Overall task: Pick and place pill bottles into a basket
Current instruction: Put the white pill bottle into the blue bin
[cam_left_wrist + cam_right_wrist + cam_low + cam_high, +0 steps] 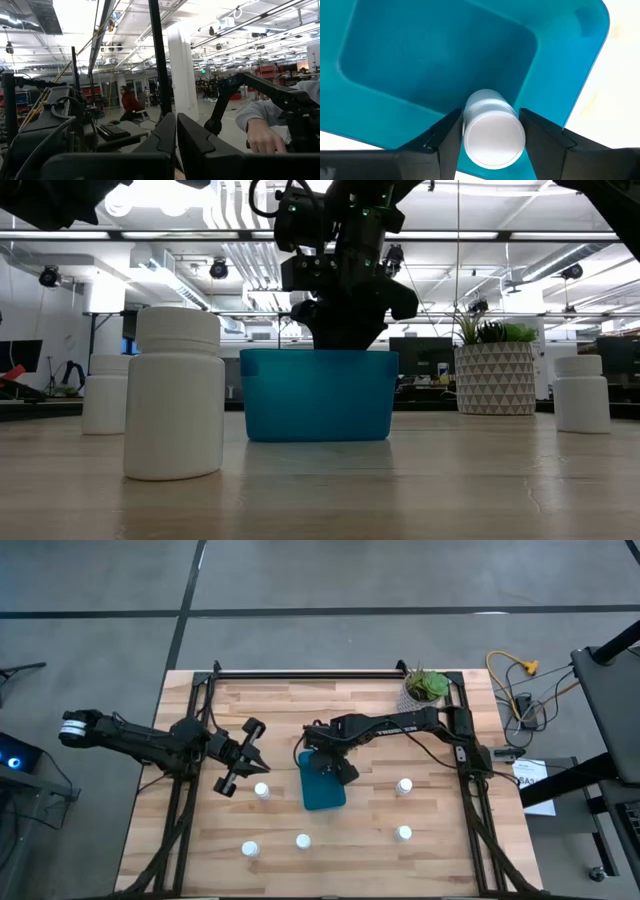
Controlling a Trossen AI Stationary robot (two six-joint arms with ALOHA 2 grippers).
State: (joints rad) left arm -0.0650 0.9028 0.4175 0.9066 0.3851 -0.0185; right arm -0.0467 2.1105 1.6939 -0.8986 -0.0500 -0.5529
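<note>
The teal basket (322, 788) stands mid-table and also shows in the low view (318, 395). My right gripper (325, 755) hangs over it (345, 315), shut on a white pill bottle (492, 132) above the basket's hollow (435, 55). Several other white bottles stand on their bases on the table: one left of the basket (261, 791), two near the front (250, 849) (302, 840), two at the right (404, 785) (403, 833). My left gripper (245, 755) is shut and empty, raised left of the basket, its fingers together in the left wrist view (176, 145). My right gripper pinches the pill bottle's round side wall (470, 117) between its two fingers (447, 137), one on each side. The fingers come from above, pointing down into the basket. The bottle is lifted clear over the basket's inside, its round white end (495, 140) toward the wrist camera.
A white patterned pot with a green plant (427, 688) stands at the table's far right, and also shows in the low view (495, 378). A person's hand (265, 136) shows beyond the table in the left wrist view. Bare wood lies between the bottles at the front.
</note>
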